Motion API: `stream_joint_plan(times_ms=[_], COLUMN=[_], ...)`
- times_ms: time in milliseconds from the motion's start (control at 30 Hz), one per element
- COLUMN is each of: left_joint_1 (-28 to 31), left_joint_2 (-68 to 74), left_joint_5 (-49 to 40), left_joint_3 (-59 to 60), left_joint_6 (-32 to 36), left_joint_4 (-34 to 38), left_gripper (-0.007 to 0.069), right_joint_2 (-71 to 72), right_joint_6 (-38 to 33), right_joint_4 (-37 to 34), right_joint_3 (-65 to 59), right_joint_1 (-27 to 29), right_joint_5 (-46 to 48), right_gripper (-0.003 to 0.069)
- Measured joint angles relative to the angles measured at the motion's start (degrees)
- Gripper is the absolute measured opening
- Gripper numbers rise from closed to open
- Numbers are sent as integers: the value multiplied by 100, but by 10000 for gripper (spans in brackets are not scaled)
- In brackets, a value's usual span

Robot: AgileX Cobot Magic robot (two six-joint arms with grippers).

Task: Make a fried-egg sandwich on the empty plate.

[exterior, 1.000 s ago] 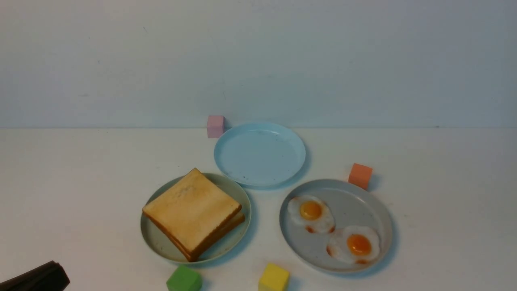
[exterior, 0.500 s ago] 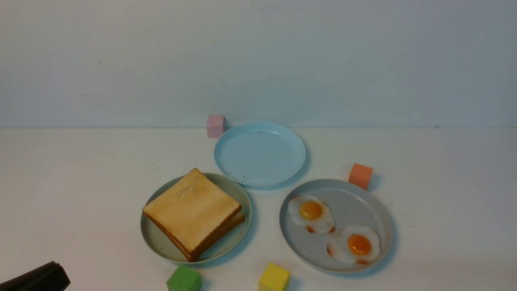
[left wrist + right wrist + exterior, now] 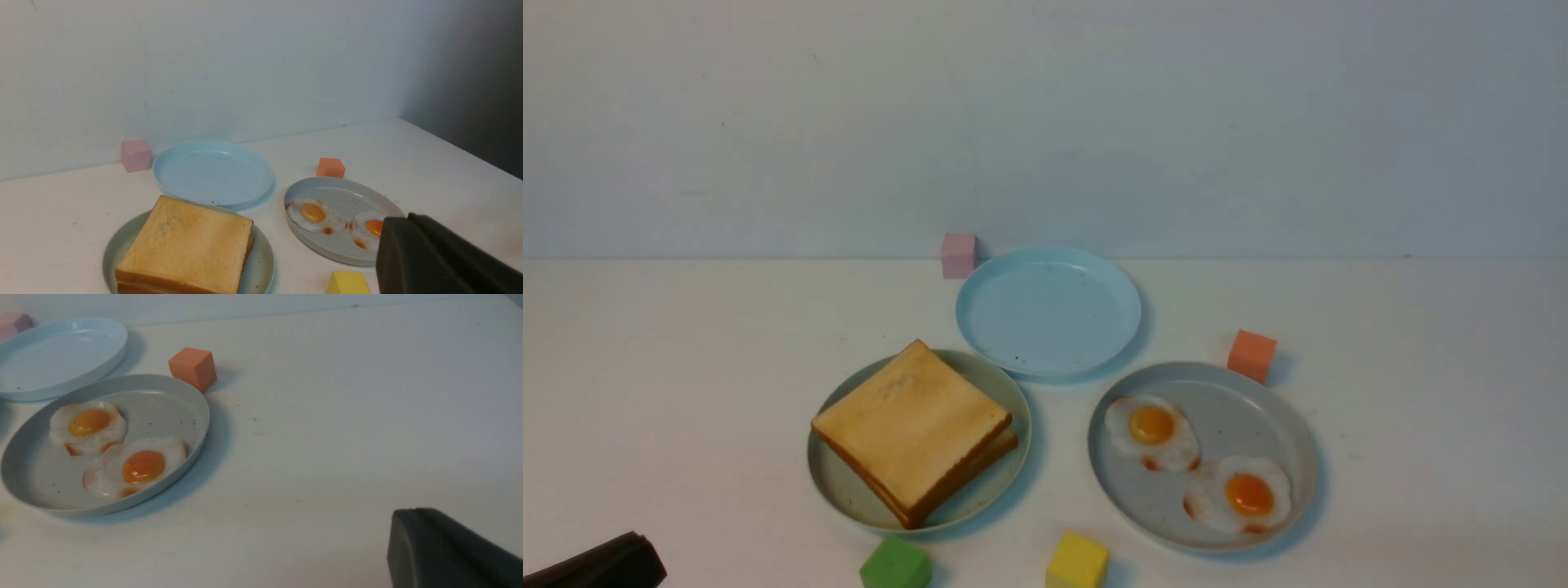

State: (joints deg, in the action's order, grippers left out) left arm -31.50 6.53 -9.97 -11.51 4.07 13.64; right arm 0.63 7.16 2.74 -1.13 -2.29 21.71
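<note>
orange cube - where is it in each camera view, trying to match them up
Front view: the orange cube sits right of centre, just behind the grey plate that holds the eggs.
Left wrist view: the cube is near the middle, past that plate's far rim.
Right wrist view: the cube is upper left, beside the plate.
Shared landmark: the grey plate.

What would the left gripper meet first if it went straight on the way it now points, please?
Probably the mint-green plate at its near rim, then the toast stack on it. The left gripper, shut, points that way from the near left. Its height is unclear.
</note>
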Motion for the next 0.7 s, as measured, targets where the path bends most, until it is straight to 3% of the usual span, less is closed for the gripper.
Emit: stream_joint_plan(times_ms=[700], left_joint_1=[49], left_joint_2=[0], left_joint_5=[267], left_joint_3=[83], left_joint_6=[0], left_joint_4=[0], left_gripper=[17], right_joint_2=[0], right_joint_6=[2], right_joint_4=[23], right_joint_3=[4], right_joint_1=[0], right_joint_5=[17], right_gripper=[0])
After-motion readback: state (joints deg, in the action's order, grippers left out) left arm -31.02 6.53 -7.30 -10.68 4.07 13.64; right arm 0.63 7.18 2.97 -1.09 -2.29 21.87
